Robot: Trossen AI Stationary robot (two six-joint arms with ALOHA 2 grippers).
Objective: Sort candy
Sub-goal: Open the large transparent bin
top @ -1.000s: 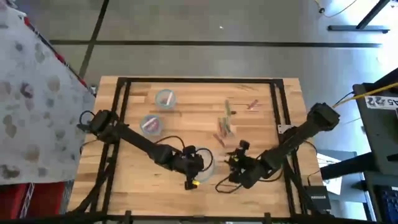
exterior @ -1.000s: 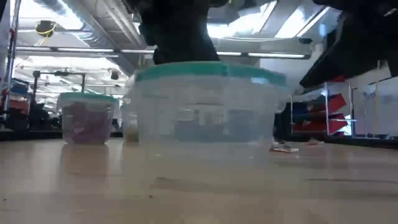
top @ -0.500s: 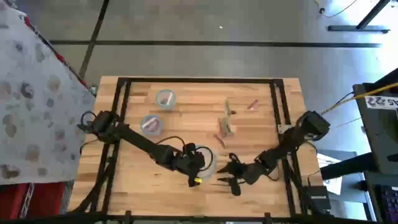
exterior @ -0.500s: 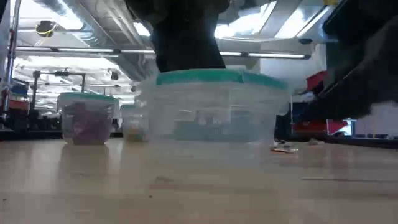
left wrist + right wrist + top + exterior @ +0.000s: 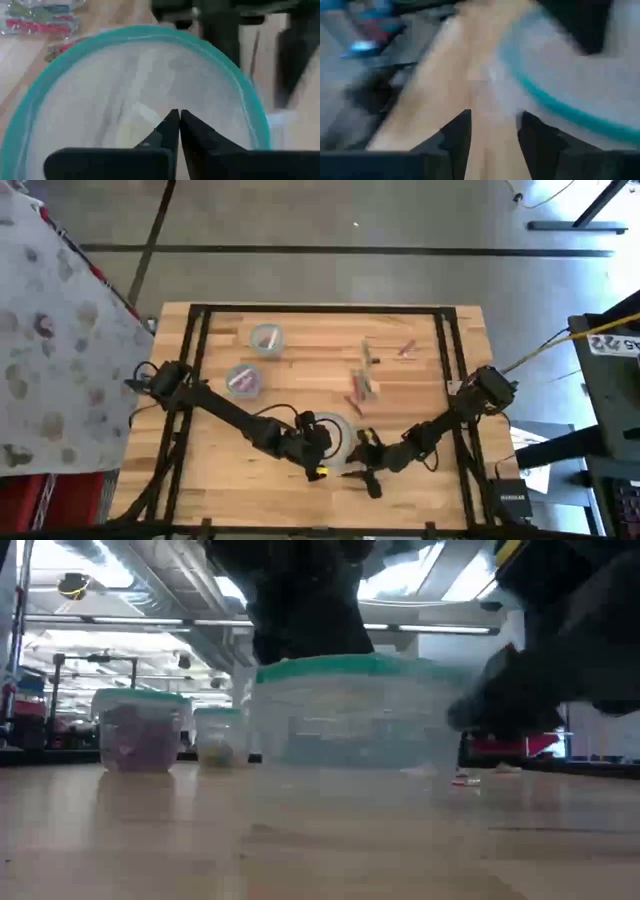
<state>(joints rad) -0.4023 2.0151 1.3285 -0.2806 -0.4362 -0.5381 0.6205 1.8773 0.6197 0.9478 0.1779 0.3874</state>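
Left wrist view: left hand (image 5: 175, 120) pressed together over round clear teal-rimmed bowl (image 5: 75, 55); right hand (image 5: 492, 125) seemingly spread.

The left gripper (image 5: 175, 116) has its two dark fingers pressed together over a big clear bowl (image 5: 65, 70) with a teal rim, and some red and green candy (image 5: 42, 20) lies just past the bowl.

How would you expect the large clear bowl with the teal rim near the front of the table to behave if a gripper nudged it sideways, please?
The large clear bowl would probably slide rather than tip: it looks wide and low, sitting flat on the wooden table. It seems thin-walled, see-through plastic and nearly empty, so likely light and easily shoved. The walls may flex a little under pressure.
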